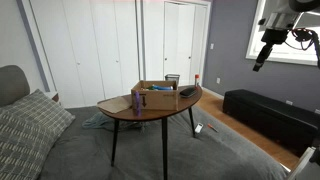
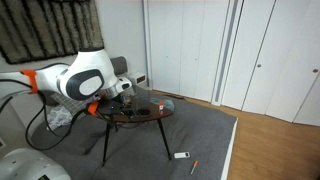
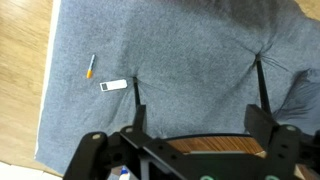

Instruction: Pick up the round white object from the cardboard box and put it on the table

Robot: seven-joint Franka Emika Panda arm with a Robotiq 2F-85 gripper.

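Note:
The oval wooden table (image 1: 120,108) stands mid-room on thin black legs. The low tan cardboard box (image 1: 160,96) sits on its top. I cannot make out a round white object in or near the box. My gripper (image 1: 262,54) hangs high at the right, well above and away from the table. In the wrist view my gripper (image 3: 185,138) is open and empty, looking down past the table's edge (image 3: 200,150) to a grey bed. In an exterior view the arm (image 2: 85,80) hides part of the table (image 2: 145,116).
A small purple container (image 1: 137,100) stands on the table beside the box. A long black bench (image 1: 270,112) lies under the window. A grey cushion (image 1: 30,125) is close by. A white flat item (image 3: 114,85) and an orange pen (image 3: 88,68) lie on the bed.

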